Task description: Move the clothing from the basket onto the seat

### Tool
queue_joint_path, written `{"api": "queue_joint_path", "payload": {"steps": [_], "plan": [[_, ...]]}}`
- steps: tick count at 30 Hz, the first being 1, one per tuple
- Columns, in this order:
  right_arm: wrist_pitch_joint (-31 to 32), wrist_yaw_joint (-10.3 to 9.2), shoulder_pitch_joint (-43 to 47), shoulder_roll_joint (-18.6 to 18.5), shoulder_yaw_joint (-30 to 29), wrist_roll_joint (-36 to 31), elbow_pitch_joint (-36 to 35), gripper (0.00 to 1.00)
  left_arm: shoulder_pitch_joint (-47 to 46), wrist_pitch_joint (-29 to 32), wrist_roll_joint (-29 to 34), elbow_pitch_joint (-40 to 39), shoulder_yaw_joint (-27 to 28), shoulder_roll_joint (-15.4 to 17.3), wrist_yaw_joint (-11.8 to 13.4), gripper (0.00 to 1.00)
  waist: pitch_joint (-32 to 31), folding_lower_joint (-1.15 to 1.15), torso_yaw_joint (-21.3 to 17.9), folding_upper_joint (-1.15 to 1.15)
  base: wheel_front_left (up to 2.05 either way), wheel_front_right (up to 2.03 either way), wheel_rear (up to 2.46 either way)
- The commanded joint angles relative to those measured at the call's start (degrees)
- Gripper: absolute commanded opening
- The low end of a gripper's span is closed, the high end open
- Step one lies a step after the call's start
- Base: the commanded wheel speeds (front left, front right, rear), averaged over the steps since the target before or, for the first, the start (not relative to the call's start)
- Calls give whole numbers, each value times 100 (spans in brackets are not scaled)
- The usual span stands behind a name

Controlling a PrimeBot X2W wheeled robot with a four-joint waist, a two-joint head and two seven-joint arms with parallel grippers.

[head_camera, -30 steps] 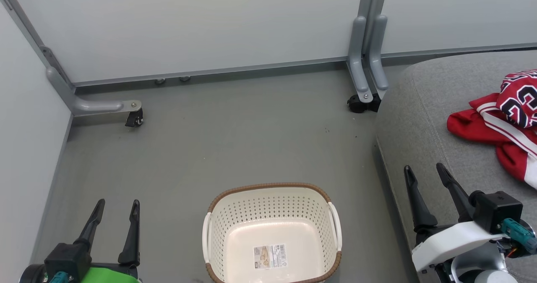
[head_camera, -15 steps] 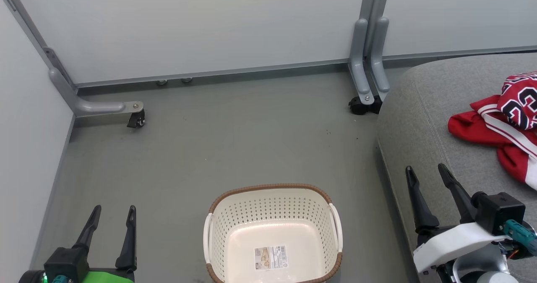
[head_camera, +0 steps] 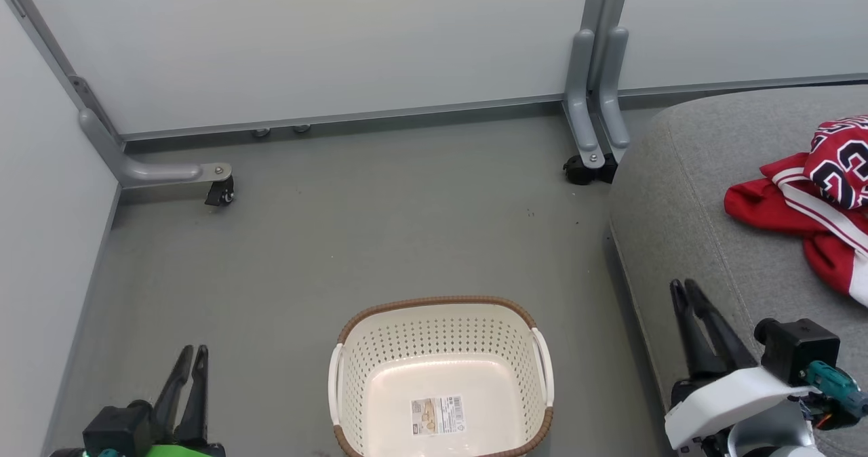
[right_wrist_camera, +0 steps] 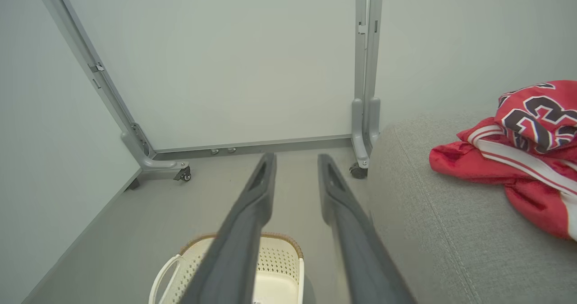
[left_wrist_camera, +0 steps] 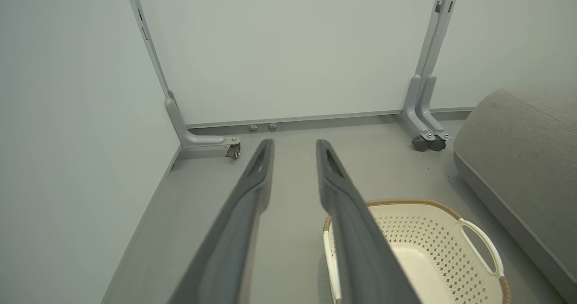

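1. The jaws of the left gripper [head_camera: 193,350], low and to the left of the oval cream-white perforated plastic basket with a brown woven-look rim [head_camera: 441,302], are drawn close with a slim gap between the long dark fingers; nothing is in it, and the left wrist view shows bare grey floor [left_wrist_camera: 293,177] through it
2. The right gripper [head_camera: 681,284], to the right of the basket, is set the same way: jaws narrowed, a little apart, holding nothing
3. The bottom of the basket is bare except for a pale label sticker [head_camera: 437,414], so the emptying looks finished
4. The bright red sports clothing with white-striped trim [head_camera: 759,209] lies to the right of and beyond the basket, well apart from it, on the large light-grey fabric seat cushion [head_camera: 678,192]
5. Judged from this, the task seems complete and nothing is left to fetch; the heap does run off the picture's edge on the side away from the basket, so its far part cannot be checked
6. The clothing is a limp, crumpled pile: the jersey with black-and-white numerals [head_camera: 841,159] is bunched on top, and the other red garment spreads flat beneath it, its striped band slanting across
7. The pile sits well in from the rounded seat edge nearest the basket and looks unlikely to slide off
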Motion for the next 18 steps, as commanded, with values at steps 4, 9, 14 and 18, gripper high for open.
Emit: {"api": "queue_joint_path", "payload": {"steps": [4,9,14,18], "plan": [[-27,0,-72,-34,2,585,41,0,-104,144,-493,-21,118,-35,-17,0,6,0,8,0,0,0,0],[-24,0,-183,-78,-4,1184,210,0,-172,285,-999,-18,197,-112,-35,0,11,0,16,0,0,0,0],[-26,0,-273,-107,-9,1713,354,0,-236,410,-1458,-16,267,-181,-51,0,17,0,24,0,0,0,0],[-26,0,-337,-127,-15,2115,458,0,-286,506,-1809,-11,323,-235,-62,0,22,0,30,0,0,0,0]]}}
